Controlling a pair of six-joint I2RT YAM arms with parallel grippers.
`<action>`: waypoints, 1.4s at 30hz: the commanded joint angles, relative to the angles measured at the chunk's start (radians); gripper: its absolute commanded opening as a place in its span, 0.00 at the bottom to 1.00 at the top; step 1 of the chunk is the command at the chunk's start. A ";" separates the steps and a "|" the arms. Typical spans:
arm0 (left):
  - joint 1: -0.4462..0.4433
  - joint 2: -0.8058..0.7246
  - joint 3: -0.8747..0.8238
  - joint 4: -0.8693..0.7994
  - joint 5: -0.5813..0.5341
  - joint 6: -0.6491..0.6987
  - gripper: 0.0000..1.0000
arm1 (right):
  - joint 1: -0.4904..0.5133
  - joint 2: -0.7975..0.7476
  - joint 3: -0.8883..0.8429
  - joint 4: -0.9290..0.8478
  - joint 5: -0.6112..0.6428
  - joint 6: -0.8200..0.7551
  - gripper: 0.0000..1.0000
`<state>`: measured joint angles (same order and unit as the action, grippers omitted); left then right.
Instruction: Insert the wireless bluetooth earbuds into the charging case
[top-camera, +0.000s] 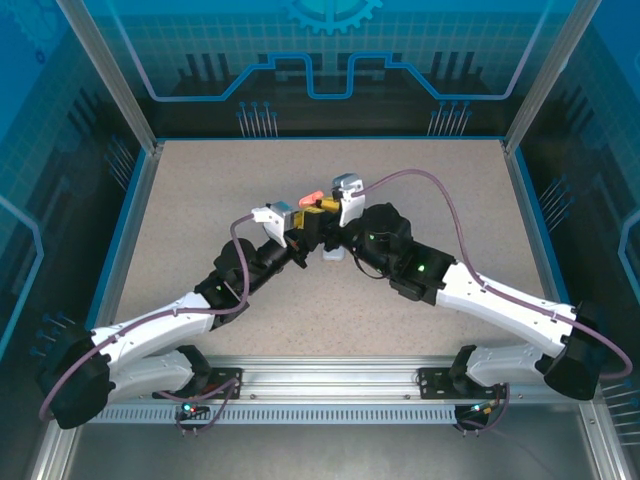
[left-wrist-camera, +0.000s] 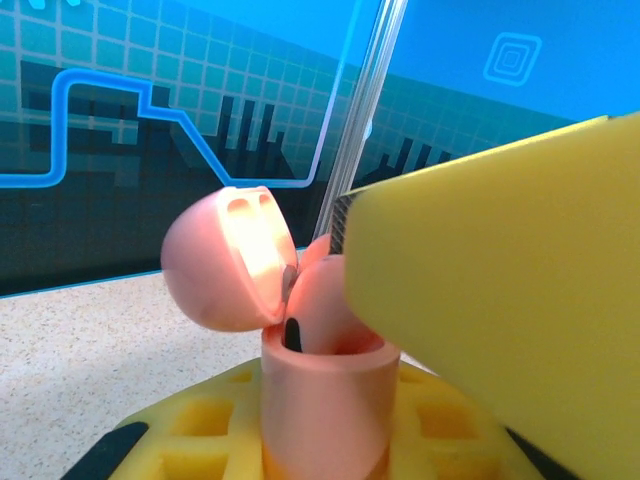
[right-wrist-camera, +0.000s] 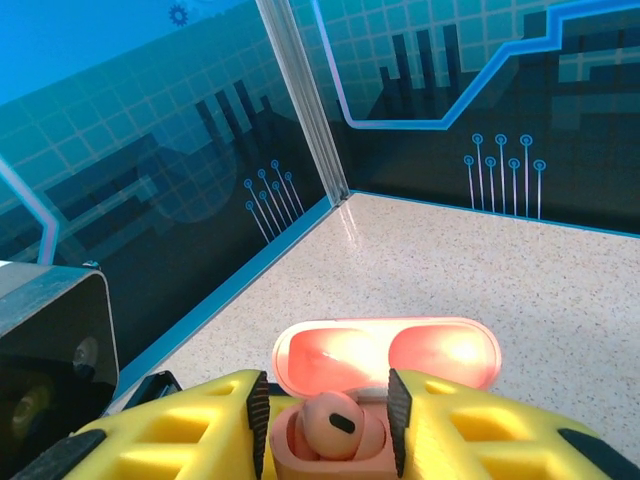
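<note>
While the left gripper (top-camera: 300, 236) clamps the charging case (left-wrist-camera: 325, 400), the right gripper (right-wrist-camera: 328, 405), partly open, straddles the light, slick-looking earbud (right-wrist-camera: 334, 428), best pinched sideways.

A salmon earbud (right-wrist-camera: 333, 425) sits partly seated in the open salmon charging case (right-wrist-camera: 385, 355), between the right fingers (right-wrist-camera: 480, 430).

Speckled beige tabletop (top-camera: 200, 210) is noted, edged by a blue border strip (top-camera: 330, 139). Blue wall panels (top-camera: 330, 60), printed with circuit lines and a gear emblem (top-camera: 330, 12), are set behind and at both sides. Aluminium posts (top-camera: 108, 75) are seen at the back corners. A slotted rail (top-camera: 330, 385) is fixed along the near edge.
</note>
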<state>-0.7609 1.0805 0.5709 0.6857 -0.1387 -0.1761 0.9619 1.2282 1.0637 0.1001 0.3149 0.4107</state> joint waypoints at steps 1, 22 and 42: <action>-0.008 -0.001 0.034 -0.004 -0.022 0.044 0.00 | -0.001 -0.034 -0.011 -0.003 0.022 0.013 0.41; -0.008 -0.010 -0.017 0.101 0.049 0.088 0.00 | -0.157 -0.135 0.189 -0.325 -0.225 0.012 0.81; -0.008 0.024 0.040 0.131 0.303 0.084 0.00 | -0.414 -0.047 0.119 -0.252 -0.987 0.192 1.00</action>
<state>-0.7624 1.0924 0.5705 0.7689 0.1326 -0.0788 0.5533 1.1702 1.1957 -0.2218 -0.5583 0.5522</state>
